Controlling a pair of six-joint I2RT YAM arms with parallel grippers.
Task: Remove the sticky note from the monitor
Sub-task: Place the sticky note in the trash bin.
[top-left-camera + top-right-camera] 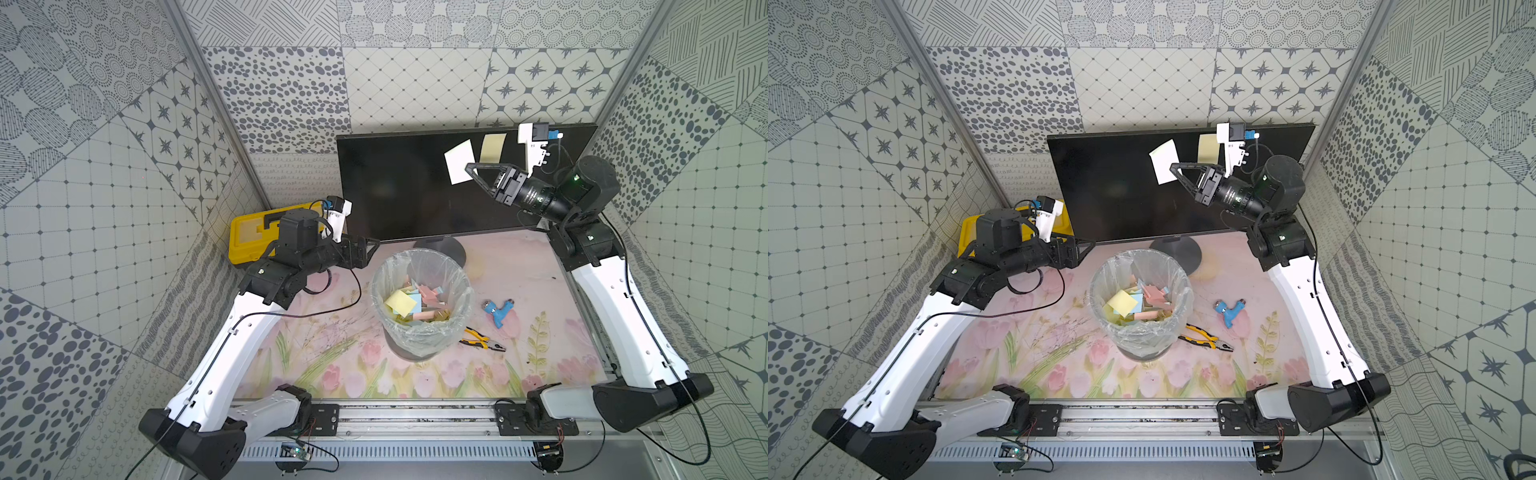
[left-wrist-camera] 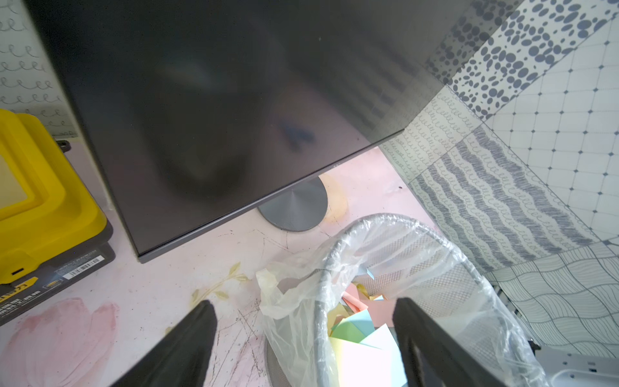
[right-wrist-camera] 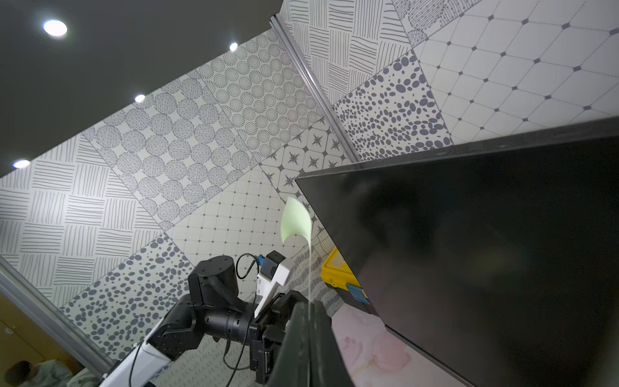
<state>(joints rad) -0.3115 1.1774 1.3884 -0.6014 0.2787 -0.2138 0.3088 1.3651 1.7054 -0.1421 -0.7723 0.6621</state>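
Observation:
The black monitor [image 1: 399, 187] stands at the back on a round grey base [image 2: 294, 207], its screen dark. My right gripper [image 1: 469, 168] is shut on the lower edge of a pale sticky note [image 1: 459, 162], which it holds in front of the screen's upper middle part. The right wrist view shows that note [image 3: 296, 219] edge-on, rising from the closed jaws [image 3: 310, 303] and curling at its top. A second, pale yellow sticky note [image 1: 492, 148] is stuck on the screen further right. My left gripper [image 2: 303, 308] is open and empty, low by the monitor's bottom left corner, over the bin's rim.
A mesh waste bin [image 1: 422, 299] with a clear liner holds several coloured notes in front of the monitor's base. A yellow toolbox [image 1: 257, 239] sits at the back left. Yellow-handled pliers [image 1: 482, 340] and a blue tool [image 1: 498, 311] lie right of the bin.

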